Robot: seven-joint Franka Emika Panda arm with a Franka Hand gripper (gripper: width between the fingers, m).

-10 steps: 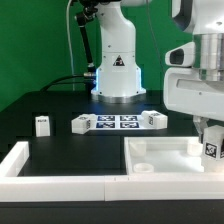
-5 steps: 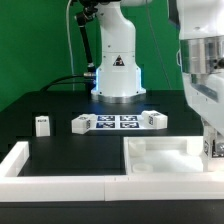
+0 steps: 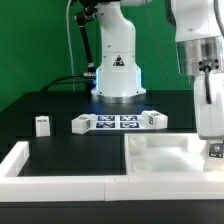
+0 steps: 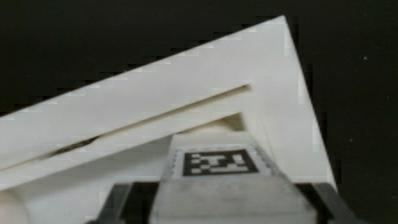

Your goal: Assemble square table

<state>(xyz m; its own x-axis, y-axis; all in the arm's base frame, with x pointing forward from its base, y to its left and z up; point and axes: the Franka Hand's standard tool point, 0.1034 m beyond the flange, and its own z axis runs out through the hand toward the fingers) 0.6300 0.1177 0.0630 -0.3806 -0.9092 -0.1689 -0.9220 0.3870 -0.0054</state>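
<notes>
The square table top (image 3: 160, 152) is a white tray with a raised rim, lying at the front of the exterior view's right; round sockets (image 3: 143, 168) show in its corners. My gripper (image 3: 214, 146) hangs over its right side, shut on a short white table leg (image 3: 214, 150). In the wrist view the tagged leg (image 4: 219, 168) stands between my dark fingers (image 4: 125, 205), with my gripper (image 4: 222, 207) above one corner of the top (image 4: 196, 90). Whether the leg touches the top I cannot tell. Three loose legs (image 3: 42, 124) (image 3: 81, 123) (image 3: 152, 119) lie further back.
The marker board (image 3: 118, 122) lies flat between two of the loose legs. White wall bars (image 3: 28, 160) edge the black surface at the front and left. The robot's white base (image 3: 118, 70) stands at the back centre.
My wrist has turned, while the held leg stays over the top's right side. The grip has not changed.
</notes>
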